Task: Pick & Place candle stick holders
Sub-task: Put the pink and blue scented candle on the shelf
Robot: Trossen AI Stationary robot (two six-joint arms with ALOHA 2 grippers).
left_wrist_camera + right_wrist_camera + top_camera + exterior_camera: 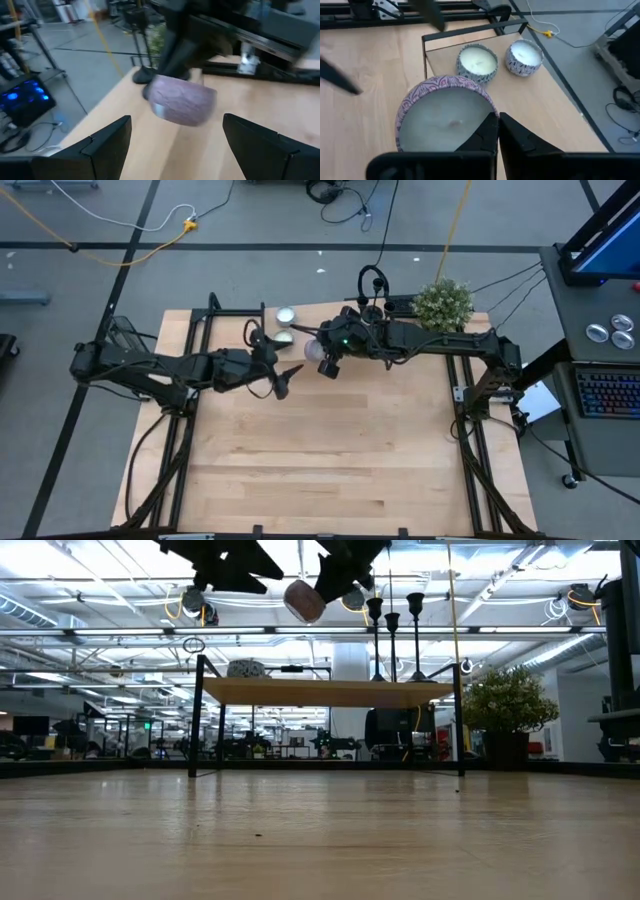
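a: overhead, what's going on?
b: both arms meet over the far half of the wooden table (330, 470). the right gripper (327, 363) is pinched tight on the rim of a patterned candle tin (314, 350), held in the air. the left gripper (283, 380) sits at its eight o'clock, fingers spread wide, holding nothing.

a: room to move?
b: the near half of the table is bare wood. two more candle tins (286, 326) rest by the far edge at eleven o'clock of the held one, a potted plant (443, 302) at the far right corner.

a: and from table height?
b: three black candle stick holders (392, 635) stand upright on a small raised shelf (330, 692) at the back, the held tin hanging at their ten o'clock.

a: the left wrist camera?
b: the tin hangs between its open fingers (102, 147), apart from both; a holder's base (144, 75) stands beyond it near the table edge.

a: the right wrist?
b: closed fingers (492, 132) clamp the tin's rim; the other two tins sit on the shelf beyond.
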